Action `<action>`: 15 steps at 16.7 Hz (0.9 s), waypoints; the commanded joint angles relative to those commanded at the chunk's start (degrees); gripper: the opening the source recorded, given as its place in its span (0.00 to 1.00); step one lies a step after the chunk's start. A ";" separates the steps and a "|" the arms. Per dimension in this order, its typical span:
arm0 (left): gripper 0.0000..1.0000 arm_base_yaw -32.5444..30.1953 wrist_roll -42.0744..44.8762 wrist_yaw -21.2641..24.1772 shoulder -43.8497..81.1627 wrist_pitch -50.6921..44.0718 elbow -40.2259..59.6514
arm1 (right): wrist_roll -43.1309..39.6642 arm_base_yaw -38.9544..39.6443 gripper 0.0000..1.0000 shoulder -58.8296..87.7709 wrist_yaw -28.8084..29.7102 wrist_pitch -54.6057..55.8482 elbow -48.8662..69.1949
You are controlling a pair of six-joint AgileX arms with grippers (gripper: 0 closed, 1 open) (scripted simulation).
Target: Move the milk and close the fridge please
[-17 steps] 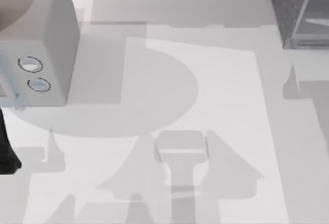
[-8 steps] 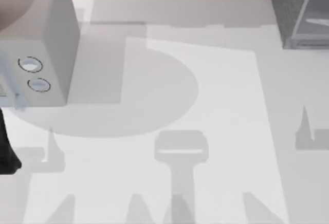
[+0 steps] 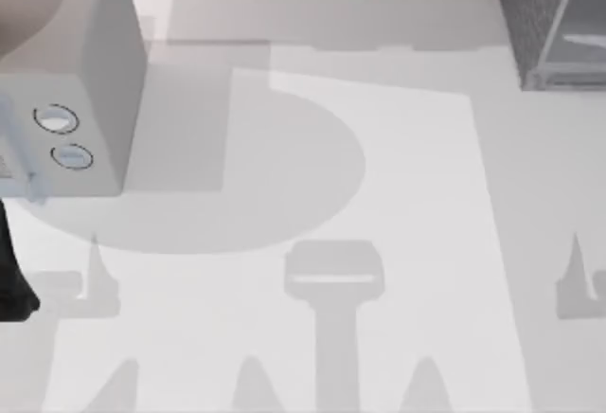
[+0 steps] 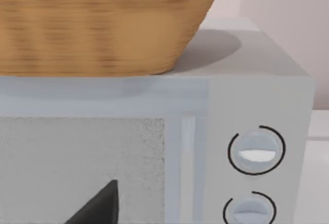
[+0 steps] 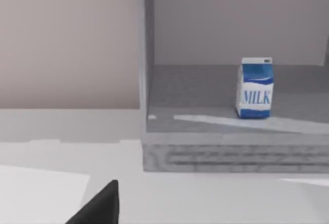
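Observation:
The milk (image 5: 255, 88) is a small blue and white carton standing upright inside the open fridge (image 5: 216, 156), on its grey floor near the front edge. In the top view the fridge (image 3: 540, 15) is the dark speckled cabinet at the far right corner. A dark tip of my right gripper (image 5: 100, 208) shows low in the right wrist view, well short of the fridge and the milk. My left arm (image 3: 11, 280) stays at the table's left edge, and a dark tip of my left gripper (image 4: 97, 208) faces the microwave front.
A pale grey microwave (image 3: 90, 72) with two round dials (image 3: 62, 136) stands at the far left. A wicker basket (image 4: 97, 23) sits on top of the microwave (image 4: 257, 95). The white table (image 3: 312, 148) stretches between the two appliances, crossed by shadows.
The shadows on the right half of the table have slid toward the near right edge. The microwave, the fridge and the left arm have held still.

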 joint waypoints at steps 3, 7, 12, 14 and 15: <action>1.00 0.00 0.00 0.00 0.00 0.00 0.00 | 0.00 0.00 1.00 0.00 0.00 0.00 0.00; 1.00 0.00 0.00 0.00 0.00 0.00 0.00 | -0.01 0.03 1.00 -1.23 0.03 -1.85 1.31; 1.00 0.00 0.00 0.00 0.00 0.00 0.00 | -0.26 -0.14 1.00 -10.82 0.16 -17.08 9.20; 1.00 0.00 0.00 0.00 0.00 0.00 0.00 | -0.62 -0.20 1.00 -16.19 0.19 -26.74 13.63; 1.00 0.00 0.00 0.00 0.00 0.00 0.00 | -0.83 -0.24 1.00 -19.00 0.22 -31.96 15.95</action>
